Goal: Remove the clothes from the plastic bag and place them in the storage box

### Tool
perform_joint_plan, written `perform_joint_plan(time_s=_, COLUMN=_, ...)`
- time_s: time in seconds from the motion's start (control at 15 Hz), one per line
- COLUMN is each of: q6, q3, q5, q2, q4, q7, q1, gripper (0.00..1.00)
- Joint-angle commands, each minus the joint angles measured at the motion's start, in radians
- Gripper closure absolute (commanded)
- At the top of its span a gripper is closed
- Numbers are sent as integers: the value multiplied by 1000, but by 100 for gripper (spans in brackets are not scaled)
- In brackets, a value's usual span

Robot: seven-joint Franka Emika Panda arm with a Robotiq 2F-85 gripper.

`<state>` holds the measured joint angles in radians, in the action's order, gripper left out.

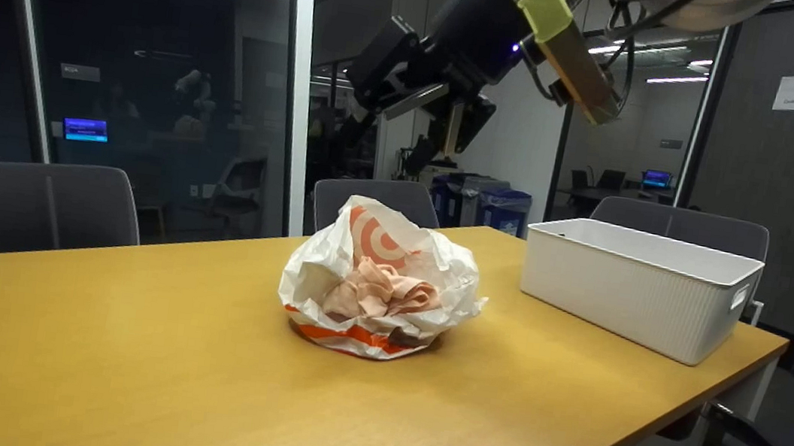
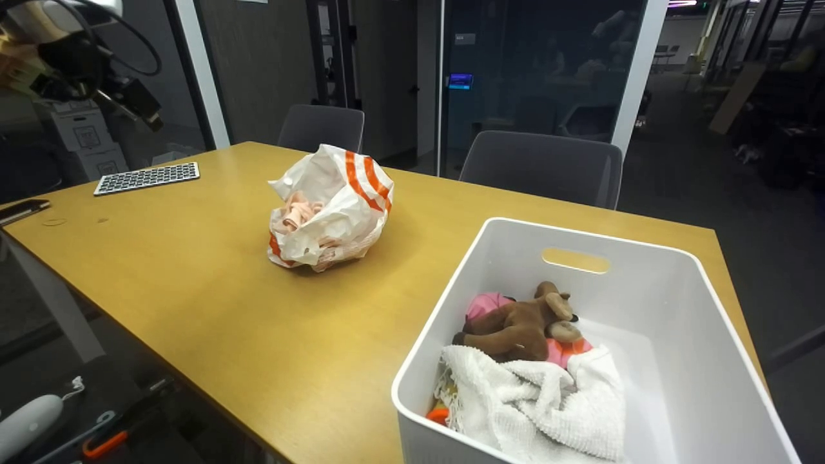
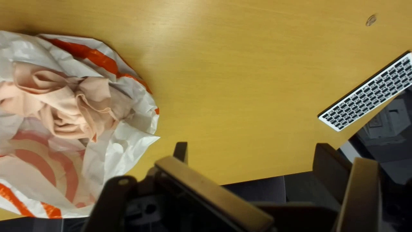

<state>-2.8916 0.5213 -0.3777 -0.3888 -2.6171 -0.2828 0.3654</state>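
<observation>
A white plastic bag with red stripes [image 1: 456,268] lies open on the table in both exterior views [image 2: 351,222] and at the left of the wrist view [image 3: 128,145]. Light pink clothes [image 1: 384,293] sit bunched in its mouth; they also show in an exterior view [image 2: 300,211] and the wrist view [image 3: 64,100]. The white storage box [image 1: 630,297] stands apart from the bag. In an exterior view the box [image 2: 644,290] holds a white cloth [image 2: 548,399] and a brown plush toy [image 2: 515,325]. My gripper [image 3: 252,150] is open and empty, raised above the table [image 1: 383,147].
A checkered board [image 2: 148,178] lies near the table's far end and shows in the wrist view [image 3: 370,93]. A dark phone-like object [image 2: 24,210] lies at the table edge. Grey chairs [image 2: 541,167] stand along the table. Pink items [image 2: 486,306] lie under the plush toy.
</observation>
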Motion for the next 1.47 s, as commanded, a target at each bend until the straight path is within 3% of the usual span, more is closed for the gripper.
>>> perform_joint_plan(time_s=0.0, q6=-8, q3=-37, q5=42, q2=22, q4=-3, q7=-28, q1=40, gripper=0)
perform_joint_plan(time_s=0.27, q6=-18, q3=-38, q5=59, q2=25, q4=-12, q7=-31, q1=35, gripper=0)
perform_joint_plan(time_s=0.47, q6=-103, q3=68, q5=218, q2=86, q4=-38, q7=-113, q1=-74, gripper=0)
perform_joint_plan(time_s=0.73, q6=-150, q3=308, q5=487, q2=133, q4=-30, q7=-279, q1=-376, gripper=0)
perform_joint_plan(time_s=1.0, q6=-109, q3=543, q5=726, q2=124, q4=32, q7=-459, q1=-683, gripper=0)
perform_joint_plan(time_s=1.4, q6=-46, q3=980, q5=881, q2=119, q4=152, q7=-609, q1=-1148, gripper=0)
